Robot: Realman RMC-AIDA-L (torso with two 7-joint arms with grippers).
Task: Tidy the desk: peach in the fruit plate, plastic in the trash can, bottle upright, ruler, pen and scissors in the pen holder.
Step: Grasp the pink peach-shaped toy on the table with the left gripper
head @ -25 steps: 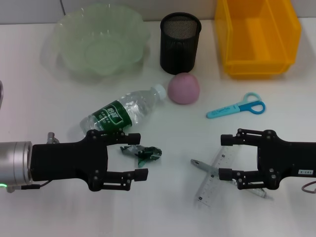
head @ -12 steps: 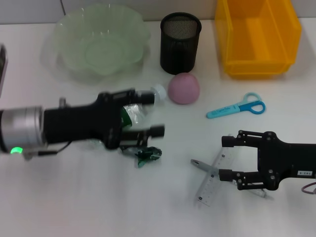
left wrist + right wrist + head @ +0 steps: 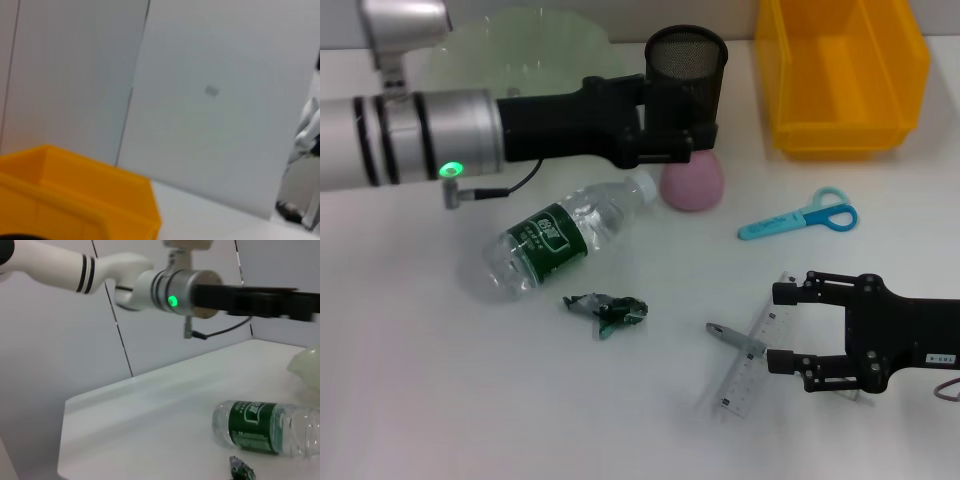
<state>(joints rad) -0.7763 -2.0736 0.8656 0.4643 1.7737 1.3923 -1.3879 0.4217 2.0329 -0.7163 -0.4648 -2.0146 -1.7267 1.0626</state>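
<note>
My left gripper (image 3: 682, 128) reaches across from the left, open, just above the pink peach (image 3: 694, 186) and in front of the black mesh pen holder (image 3: 686, 62). The clear bottle (image 3: 560, 235) with a green label lies on its side; in the right wrist view the bottle (image 3: 265, 432) also shows. A crumpled green plastic wrapper (image 3: 608, 310) lies below it. My right gripper (image 3: 778, 327) is open over the clear ruler (image 3: 748, 365) and grey pen (image 3: 730, 335). Blue scissors (image 3: 800, 218) lie farther back. The green fruit plate (image 3: 540, 28) is partly hidden by my left arm.
A yellow bin (image 3: 840, 80) stands at the back right, beside the pen holder; the same yellow bin (image 3: 75, 200) fills the left wrist view's lower corner. My left arm (image 3: 200, 290) spans the space above the bottle. White tabletop lies between wrapper and ruler.
My left arm has swung from beside the wrapper away over the bottle to the peach in front of the pen holder. The right gripper has shifted slightly toward the near edge.
</note>
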